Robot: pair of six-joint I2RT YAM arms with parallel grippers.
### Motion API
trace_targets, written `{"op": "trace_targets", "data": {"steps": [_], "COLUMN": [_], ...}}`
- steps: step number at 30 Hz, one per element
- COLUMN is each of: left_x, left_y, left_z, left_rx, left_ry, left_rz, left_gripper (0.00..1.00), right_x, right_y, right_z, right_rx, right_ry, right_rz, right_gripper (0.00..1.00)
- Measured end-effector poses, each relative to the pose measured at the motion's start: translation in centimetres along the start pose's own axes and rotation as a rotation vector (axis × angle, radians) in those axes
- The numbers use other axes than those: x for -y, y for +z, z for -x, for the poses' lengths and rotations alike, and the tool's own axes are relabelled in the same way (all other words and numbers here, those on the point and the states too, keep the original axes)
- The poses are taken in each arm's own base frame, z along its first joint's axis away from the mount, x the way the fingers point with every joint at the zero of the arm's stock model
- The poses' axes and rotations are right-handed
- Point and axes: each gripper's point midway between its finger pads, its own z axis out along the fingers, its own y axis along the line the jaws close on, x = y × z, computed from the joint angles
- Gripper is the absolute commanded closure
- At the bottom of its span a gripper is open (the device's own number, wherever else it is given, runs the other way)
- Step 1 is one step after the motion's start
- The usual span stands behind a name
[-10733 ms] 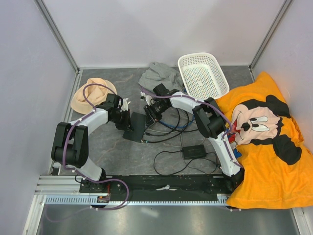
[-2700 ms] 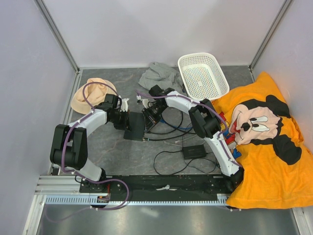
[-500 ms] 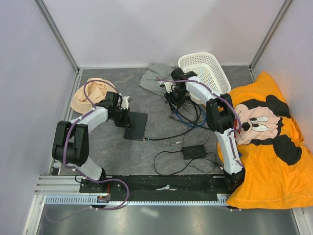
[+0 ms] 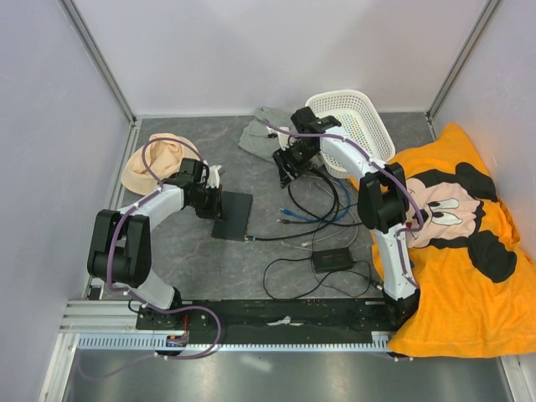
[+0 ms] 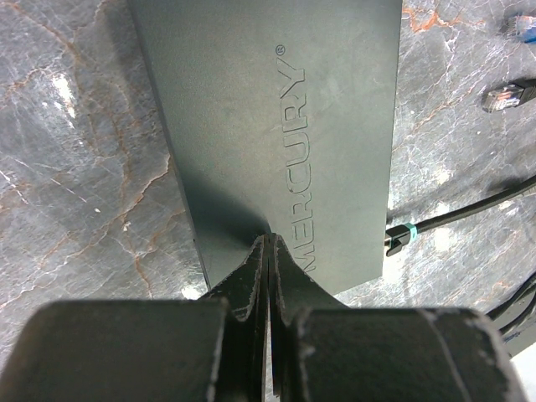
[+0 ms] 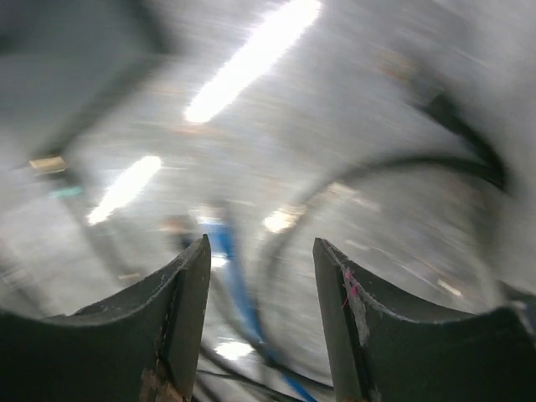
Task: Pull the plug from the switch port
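Left wrist view: MERCURY embossed on the black switch [image 5: 251, 126]

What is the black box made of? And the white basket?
The box looks like matte dark plastic, maybe painted metal: smooth and dull, with MERCURY letters formed in its top. The basket looks like white plastic, moulded with rows of small holes.

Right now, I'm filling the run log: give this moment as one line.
left end effector shut, on switch | right end effector open, empty | black cable plugged into switch
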Motion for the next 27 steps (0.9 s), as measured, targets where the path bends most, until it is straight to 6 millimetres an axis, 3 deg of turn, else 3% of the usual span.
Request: {"op": "trace_targets", "data": {"steps": [5, 8, 11, 15, 18, 22, 27], "left_x": [0.0, 0.1, 0.2, -0.4, -0.4, 1.0, 2.9], "left_y": [0.0, -0.1, -0.4, -1.5, -3.6, -5.8, -5.9], "left_z": [0.0, 0.0, -0.3, -0.2, -0.2, -0.5, -2.1], "left_rx": [-0.001, -0.006, -0.023, -0.030, -0.007, 0.035, -0.037], "left_ry": [-0.003, -0.011, -0.026, -0.054, -0.091, -0.138, -0.191], "left_rz": [0.000, -0.001, 0.004, 0.055, 0.059, 0.008, -0.081], "left_gripper": [0.98, 0.98, 0.98, 0.98, 0.98, 0.98, 0.98], "right_x": [-7.4, -11.6, -14.3, -15.1, -14.9, -14.7, -15.0], "right_y": [0.2, 1.4, 3.1, 5.1, 5.8, 6.4, 7.1], "right_z": [1.2, 0.3, -1.1, -3.0, -4.1, -4.5, -4.5], "right_rx": [0.038, 0.003, -0.053, -0.121, -0.153, -0.167, -0.176], "right_ry": [-0.073, -0.086, -0.084, -0.043, -0.011, 0.006, 0.023], "right_rz": [0.250, 0.385, 0.474, 0.533, 0.552, 0.566, 0.581], "right_gripper": [0.40, 0.38, 0.39, 0.40, 0.42, 0.42, 0.42]}}
